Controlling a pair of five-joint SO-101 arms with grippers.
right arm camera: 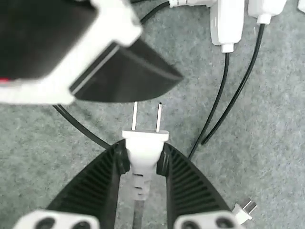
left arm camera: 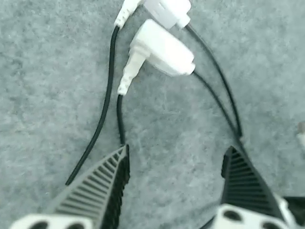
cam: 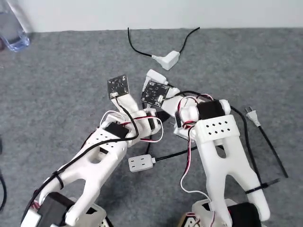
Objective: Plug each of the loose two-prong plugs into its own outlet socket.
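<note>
My right gripper (right arm camera: 144, 153) is shut on a white two-prong plug (right arm camera: 144, 138), whose prongs point away from the wrist well above the grey carpet. The left arm's black finger (right arm camera: 124, 71) hangs close in front of those prongs. Two white outlet sockets (right arm camera: 226, 19) (right arm camera: 267, 7) lie farther off with black cables. My left gripper (left arm camera: 178, 152) stands open over bare carpet, a short way from a white outlet socket (left arm camera: 164, 50) and a second one (left arm camera: 167, 7). In the high view both wrists meet mid-table near a white socket (cam: 154, 75).
A white outlet block (cam: 142, 163) with slots facing up lies between the two arms. Another white socket (cam: 166, 59) sits farther back on a black cable. A loose plug (cam: 251, 113) on a black cord lies at the right. A clear container (cam: 12, 28) stands back left.
</note>
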